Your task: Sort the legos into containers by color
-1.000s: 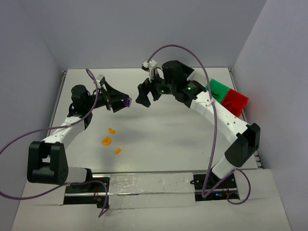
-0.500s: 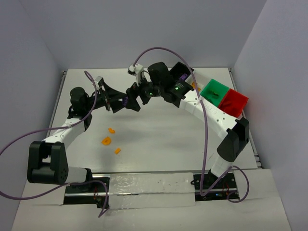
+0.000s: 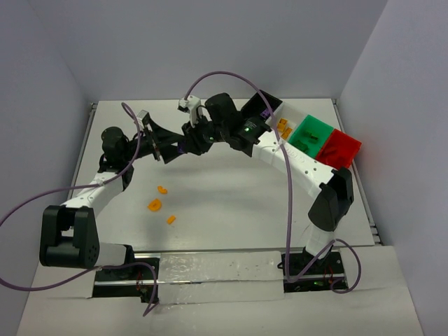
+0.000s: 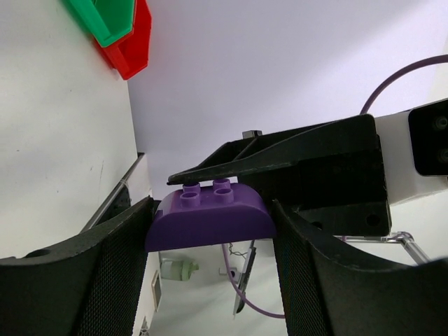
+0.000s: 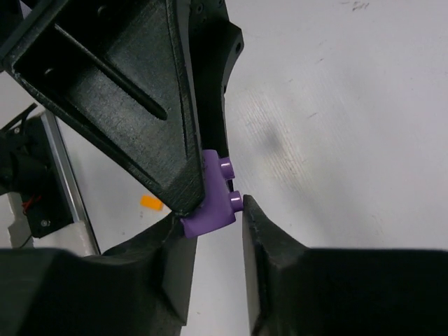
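Purple brick [image 4: 210, 224] sits clamped between the left gripper [image 4: 213, 210] fingers, off the table [image 3: 231, 189] (studs up in the left wrist view). Since a second ago we see the right gripper [image 5: 211, 213] has swung left to meet it. Its fingers flank the brick's end, and we cannot tell if they pinch.
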Motion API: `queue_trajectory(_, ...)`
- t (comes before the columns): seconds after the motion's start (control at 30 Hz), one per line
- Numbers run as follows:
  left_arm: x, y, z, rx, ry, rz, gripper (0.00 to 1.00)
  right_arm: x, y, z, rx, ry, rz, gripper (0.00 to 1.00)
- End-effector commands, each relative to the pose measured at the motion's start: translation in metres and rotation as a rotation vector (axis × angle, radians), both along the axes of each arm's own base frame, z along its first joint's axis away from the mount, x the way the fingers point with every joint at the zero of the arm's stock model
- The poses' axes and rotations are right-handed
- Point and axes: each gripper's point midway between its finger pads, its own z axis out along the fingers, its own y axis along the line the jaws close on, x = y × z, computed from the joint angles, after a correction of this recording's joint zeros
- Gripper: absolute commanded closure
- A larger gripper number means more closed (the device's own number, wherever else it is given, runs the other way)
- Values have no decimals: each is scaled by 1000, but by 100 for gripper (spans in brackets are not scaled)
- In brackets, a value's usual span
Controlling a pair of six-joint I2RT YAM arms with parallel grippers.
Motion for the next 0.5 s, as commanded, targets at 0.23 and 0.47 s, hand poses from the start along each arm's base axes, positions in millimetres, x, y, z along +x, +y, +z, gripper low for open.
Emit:
queue_trajectory(0.23,16,18,3,203,-183,71,1,19,-17,46,103,-102,-101,100)
queue_trajectory(0.47,61,95,7,722,-392,351,1,93,-86,20,61,-48,-400,100)
